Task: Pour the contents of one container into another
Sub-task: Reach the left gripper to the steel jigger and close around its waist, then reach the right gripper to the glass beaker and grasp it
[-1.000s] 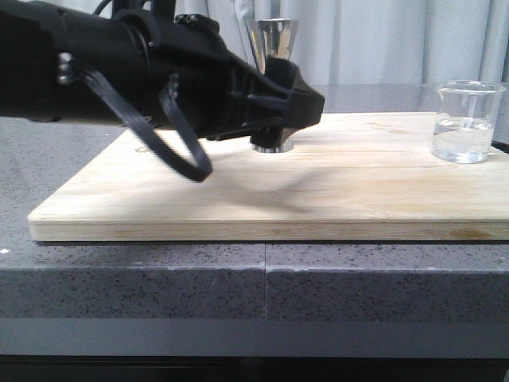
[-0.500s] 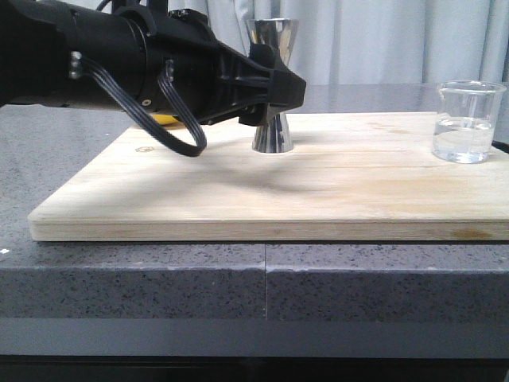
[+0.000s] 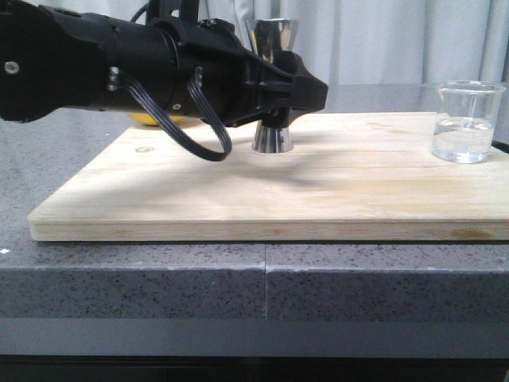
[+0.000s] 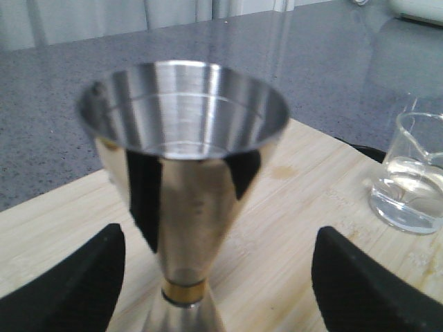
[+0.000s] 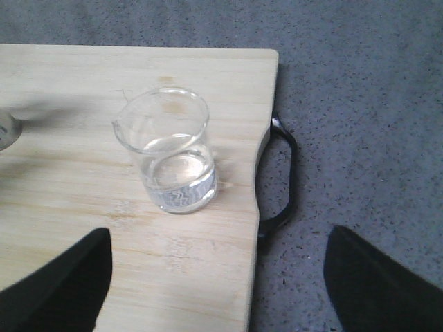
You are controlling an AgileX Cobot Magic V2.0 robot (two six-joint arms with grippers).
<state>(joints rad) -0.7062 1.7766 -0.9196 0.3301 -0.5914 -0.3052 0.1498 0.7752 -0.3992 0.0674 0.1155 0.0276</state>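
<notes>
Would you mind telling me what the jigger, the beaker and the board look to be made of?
The jigger looks like polished steel: mirror reflections, with a gold band at its waist. The beaker seems clear glass, since the board shows through it. The board appears pale wood with visible grain.

1. Jigger – polished steel, mirror-glossy, with a gold band.
2. Beaker – clear smooth glass.
3. Board – pale matt wood, visible grain.
4. Countertop – speckled grey stone.
</notes>
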